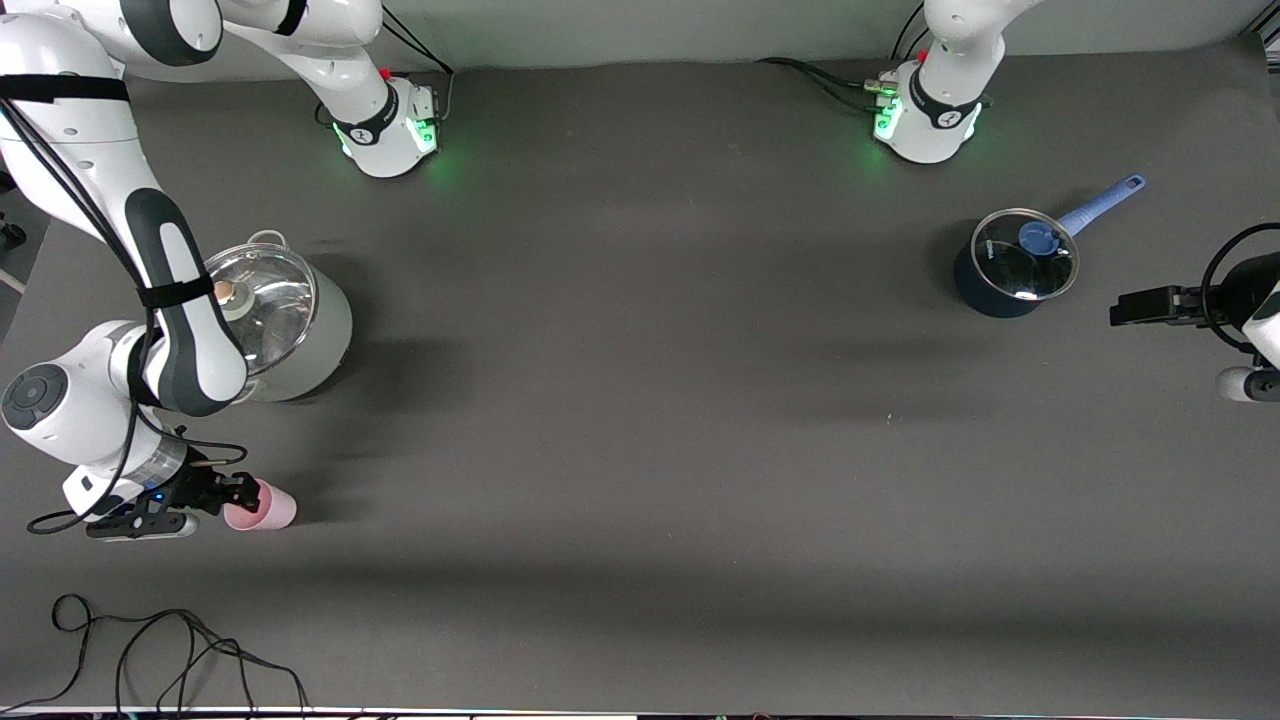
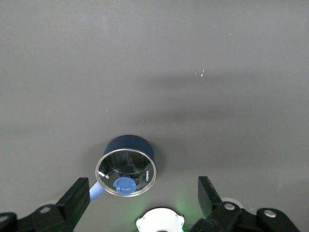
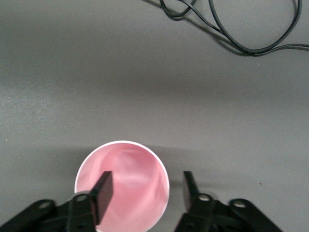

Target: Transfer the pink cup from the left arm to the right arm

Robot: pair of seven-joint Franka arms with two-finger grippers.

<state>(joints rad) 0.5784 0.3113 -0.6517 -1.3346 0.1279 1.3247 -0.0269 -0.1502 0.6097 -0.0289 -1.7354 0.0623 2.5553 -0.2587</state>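
Pink cup point(image 3: 122, 186) sits upright on the worktop point(image 1: 640, 420), its rim wall between the right claw point(image 3: 147, 191)'s parted fingers; left claw point(image 2: 145, 198) gapes empty, waiting well away

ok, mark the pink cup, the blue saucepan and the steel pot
pink cup point(image 1: 268, 507), front view, on its side wall
blue saucepan point(image 1: 1000, 295), front view, on its dark body
steel pot point(image 1: 325, 335), front view, on its side wall

We see a dark grey table point(image 1: 640, 420) under soft, uneven light; a pale wall point(image 1: 650, 25) edges its top.
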